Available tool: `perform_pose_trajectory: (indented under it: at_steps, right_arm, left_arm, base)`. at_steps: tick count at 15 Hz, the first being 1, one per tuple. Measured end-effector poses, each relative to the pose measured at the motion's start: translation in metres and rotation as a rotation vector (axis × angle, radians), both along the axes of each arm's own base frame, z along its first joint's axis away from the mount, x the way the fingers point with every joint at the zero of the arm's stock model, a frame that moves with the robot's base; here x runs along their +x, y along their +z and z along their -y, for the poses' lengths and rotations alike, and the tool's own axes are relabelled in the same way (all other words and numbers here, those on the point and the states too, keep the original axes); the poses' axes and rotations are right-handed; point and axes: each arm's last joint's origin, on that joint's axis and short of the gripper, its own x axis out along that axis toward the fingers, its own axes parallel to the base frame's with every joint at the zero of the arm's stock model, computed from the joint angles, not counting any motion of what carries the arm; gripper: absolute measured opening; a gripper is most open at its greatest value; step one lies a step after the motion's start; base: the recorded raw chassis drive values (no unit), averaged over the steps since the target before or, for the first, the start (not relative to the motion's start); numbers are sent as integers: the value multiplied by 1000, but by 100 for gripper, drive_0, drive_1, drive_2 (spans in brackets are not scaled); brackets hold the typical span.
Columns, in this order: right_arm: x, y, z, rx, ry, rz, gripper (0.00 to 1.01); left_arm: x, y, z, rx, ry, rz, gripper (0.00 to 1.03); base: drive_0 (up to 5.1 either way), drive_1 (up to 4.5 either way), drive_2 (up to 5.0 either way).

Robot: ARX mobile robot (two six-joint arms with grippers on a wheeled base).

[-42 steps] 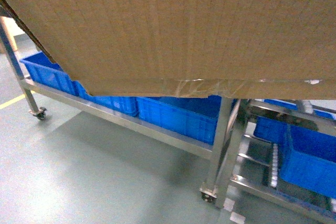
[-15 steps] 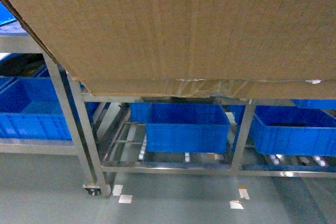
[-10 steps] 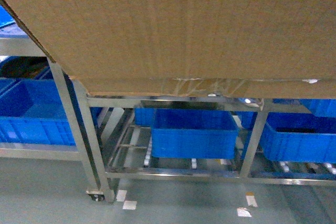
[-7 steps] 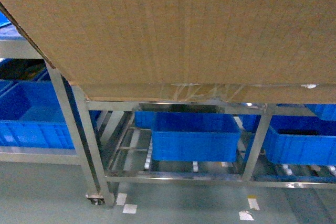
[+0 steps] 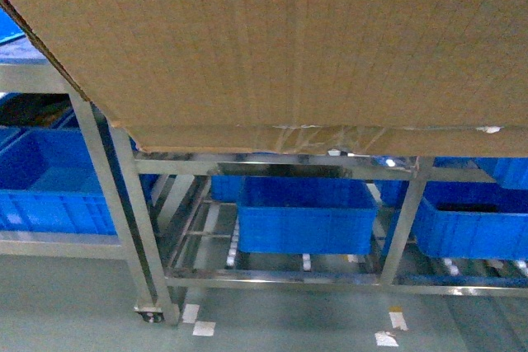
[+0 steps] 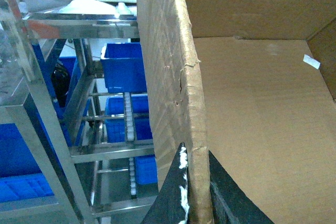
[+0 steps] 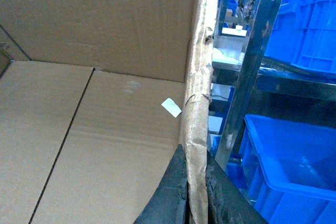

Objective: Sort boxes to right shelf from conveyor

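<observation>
Wrist views: both end effectors, left (image 6: 194,192) and right (image 7: 195,192), clamp the box (image 5: 272,39) walls; level lift should clear the right shelf (image 5: 272,164) rail.

The box (image 5: 280,39) is brown corrugated cardboard with a matt, faintly ribbed face; its cut top edges are ragged and fibrous where the flaps were torn away (visible in both wrist views). A strip of clear glossy tape (image 5: 318,136) runs wrinkled along the bottom seam. A small white paper label (image 7: 171,107) sits on the smooth inner floor.

The shelf (image 5: 124,195) is polished stainless-steel tubing, bright and reflective, with roller tracks of small white plastic wheels (image 6: 127,129).

The bins (image 5: 305,213) are blue moulded plastic, smooth with a slight sheen.

The floor (image 5: 74,302) is a smooth grey-green coating, dully reflective.

The gripper fingers (image 6: 168,203) are black, matt.
</observation>
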Motion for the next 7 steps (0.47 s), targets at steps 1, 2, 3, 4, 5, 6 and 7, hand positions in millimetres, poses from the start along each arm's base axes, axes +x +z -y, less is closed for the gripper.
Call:
perform_pose_trajectory:
  at_steps: [1,2,3,4,5,6,7]
  right_arm:
    - [0,0,0,0,0,0,3]
    - [0,0,0,0,0,0,3]
    - [0,0,0,0,0,0,3]
    - [0,0,0,0,0,0,3]
    - [0,0,0,0,0,0,3]
    - [0,0,0,0,0,0,3]
    - [0,0,0,0,0,0,3]
  left_arm:
    - [0,0,0,0,0,0,2]
    - [0,0,0,0,0,0,2]
    - [0,0,0,0,0,0,2]
    - [0,0,0,0,0,0,2]
    - [0,0,0,0,0,0,2]
    - [0,0,0,0,0,0,2]
    - [0,0,0,0,0,0,2]
  base:
    - [-143,-143,-143]
    - [-143,-143,-143]
    - [-143,-143,-143]
    - [-143,-143,-143]
    - [-143,-143,-143]
    - [-143,-143,-143]
    - [-143,-143,-143]
